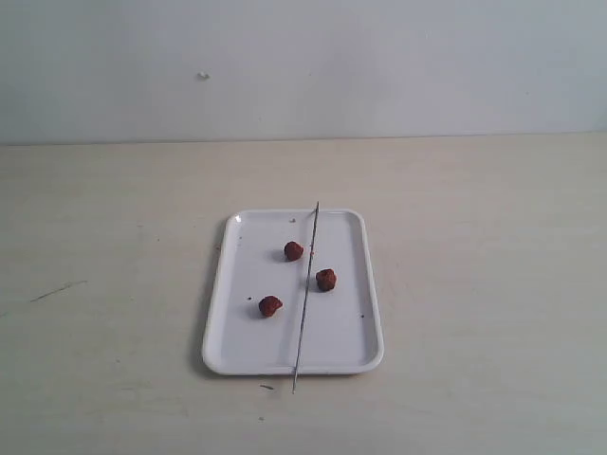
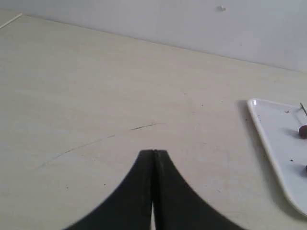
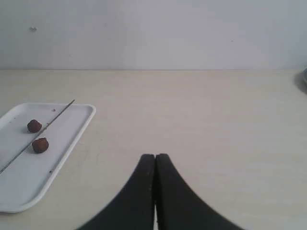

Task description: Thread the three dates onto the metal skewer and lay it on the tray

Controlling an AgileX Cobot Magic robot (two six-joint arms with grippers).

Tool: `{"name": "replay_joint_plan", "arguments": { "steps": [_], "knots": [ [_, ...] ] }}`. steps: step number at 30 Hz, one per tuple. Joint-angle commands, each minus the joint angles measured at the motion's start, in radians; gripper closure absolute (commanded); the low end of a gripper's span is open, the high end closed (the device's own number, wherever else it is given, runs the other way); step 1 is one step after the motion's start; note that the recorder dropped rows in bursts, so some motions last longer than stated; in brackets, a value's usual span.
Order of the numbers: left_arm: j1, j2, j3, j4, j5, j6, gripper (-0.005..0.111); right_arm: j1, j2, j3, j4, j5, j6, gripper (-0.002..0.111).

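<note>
A white tray [image 1: 220, 313] lies in the middle of the table in the exterior view. Three loose dates rest on it: one [image 1: 294, 250] at the back, one [image 1: 326, 279] to the right, one [image 1: 270, 305] at the front left. The thin metal skewer [image 1: 305, 301] lies lengthwise across the tray, its ends past both short rims, between the dates and touching none that I can tell. Neither arm shows in the exterior view. My left gripper [image 2: 154, 152] is shut and empty over bare table left of the tray [image 2: 261, 125]. My right gripper [image 3: 156, 155] is shut and empty, right of the tray [image 3: 76, 136].
The pale wooden table [image 1: 493, 284] runs back to a plain white wall [image 1: 379, 66]. A thin dark scratch [image 1: 57, 290] marks the table at the left. A dark object edge [image 3: 304, 79] shows at the far right of the right wrist view.
</note>
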Motion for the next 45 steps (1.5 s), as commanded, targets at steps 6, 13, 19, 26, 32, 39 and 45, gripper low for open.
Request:
{"name": "replay_joint_plan", "arguments": {
  "steps": [6,13,19,26,32,39,45],
  "knots": [
    [0.003,-0.007,0.004,-0.008,-0.003,0.0,0.107,-0.003,-0.005,0.004,-0.002,-0.014,-0.001,0.108],
    [0.003,-0.007,0.004,-0.008,-0.003,0.0,0.107,-0.003,-0.005,0.004,-0.002,-0.014,-0.001,0.108],
    [0.003,-0.007,0.004,-0.008,-0.003,0.0,0.107,-0.003,-0.005,0.004,-0.002,-0.014,-0.003,0.108],
    [0.003,-0.007,0.004,-0.008,-0.003,0.0,0.107,-0.003,-0.005,0.004,-0.002,-0.014,-0.003,0.108],
    [0.003,-0.007,0.004,-0.008,-0.003,0.0,0.107,-0.003,-0.005,0.004,-0.016,-0.13,-0.115,0.108],
    [0.003,-0.007,0.004,-0.008,-0.003,0.0,0.107,-0.003,-0.005,0.004,0.099,-0.499,-0.035,0.108],
    [0.003,-0.007,0.004,-0.008,-0.003,0.0,0.107,-0.003,-0.005,0.004,0.103,-0.8,0.348,0.108]
  ]
}}
